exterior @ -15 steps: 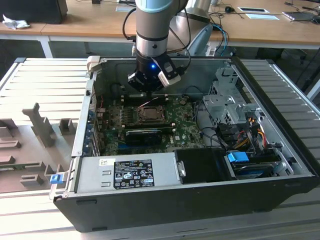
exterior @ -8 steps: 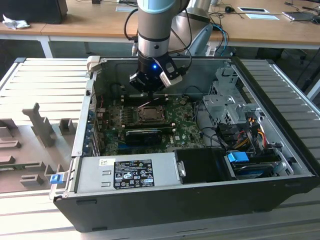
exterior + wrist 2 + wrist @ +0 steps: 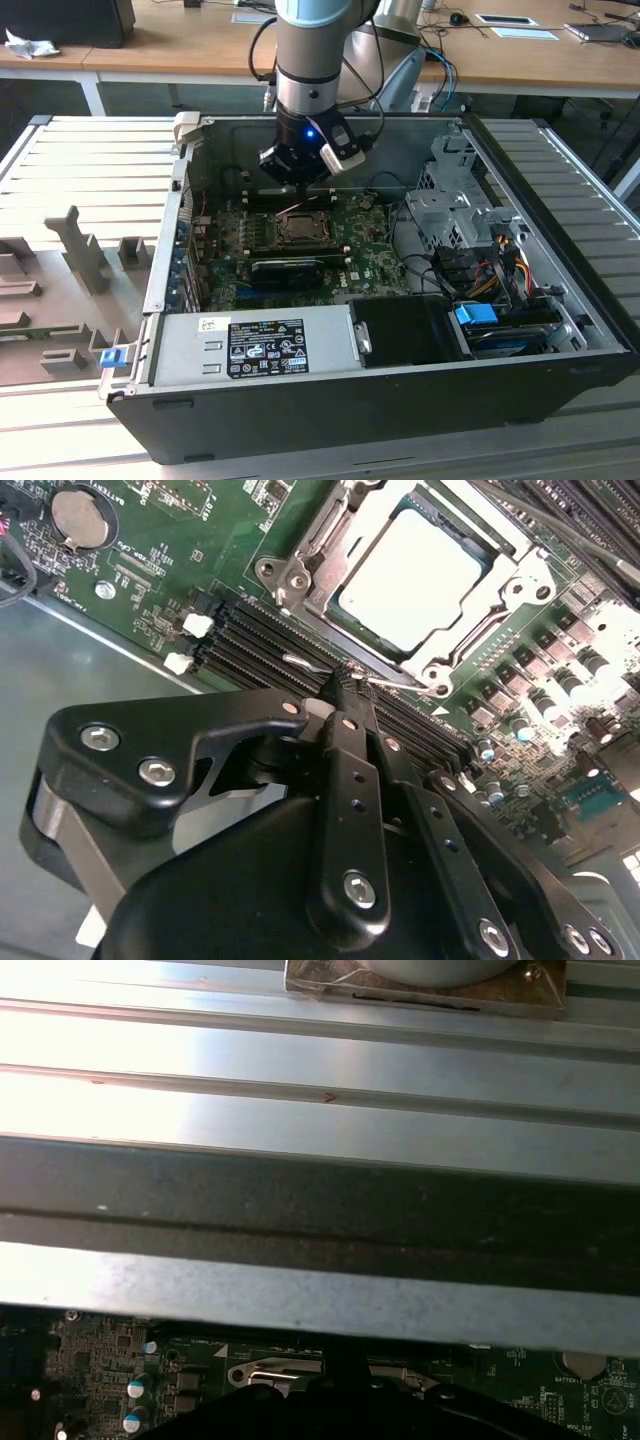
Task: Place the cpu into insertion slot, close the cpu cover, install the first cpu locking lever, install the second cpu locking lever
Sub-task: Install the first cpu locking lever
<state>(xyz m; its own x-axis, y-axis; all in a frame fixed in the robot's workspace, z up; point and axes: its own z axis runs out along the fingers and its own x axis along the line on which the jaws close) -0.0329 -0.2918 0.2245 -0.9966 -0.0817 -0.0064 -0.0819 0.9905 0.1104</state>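
The cpu (image 3: 415, 575) is seated in its slot on the motherboard (image 3: 200, 560), its bright metal top showing through the square window of the cpu cover (image 3: 510, 585), which lies closed and flat around it. In the exterior view the socket (image 3: 300, 228) is seen near the middle of the board inside the open computer case (image 3: 400, 400), which rests on the counter (image 3: 60, 170).

The gripper (image 3: 350, 680) is held just beside the socket's edge, and its fingers (image 3: 345, 780) are pressed together. A thin wire locking lever (image 3: 385, 680) lies right at the fingertips, next to the memory slots (image 3: 250, 655); whether it is actually pinched or only touched cannot be told.

The lever is thin and springy, so it is judged likely to slip off the narrow fingertips if it is pushed at an angle. A slip could drive the tips into the memory slots or the small parts around the socket. Should the lever miss its hook, the cover would be left unlocked.
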